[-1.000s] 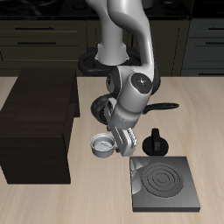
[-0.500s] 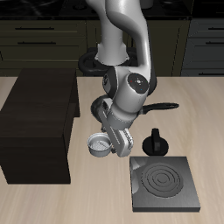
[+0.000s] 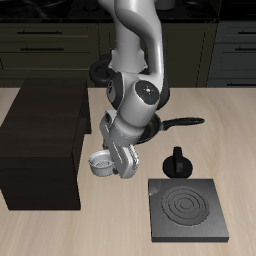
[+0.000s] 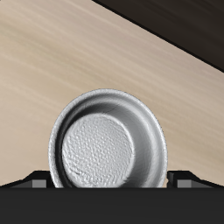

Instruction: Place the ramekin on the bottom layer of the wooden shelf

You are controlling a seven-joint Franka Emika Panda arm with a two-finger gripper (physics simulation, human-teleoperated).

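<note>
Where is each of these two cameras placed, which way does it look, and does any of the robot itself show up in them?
Exterior view: sits in front of and above the table, facing the robot's base at the back; shows the whole arm, the end effector, the wooden shelf and the stove plate.
Wrist view: rides on the end effector, looking along it at the ramekin over the table; only dark finger parts show.
Shared: the ramekin, the table and the shelf's dark edge.

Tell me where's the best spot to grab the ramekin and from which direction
Probably around its body, coming from above. The ramekin sits upright with its mouth open, and its round body suits a finger on each side, both outside. The gripper seems to hold it that way beside the wooden shelf.
</note>
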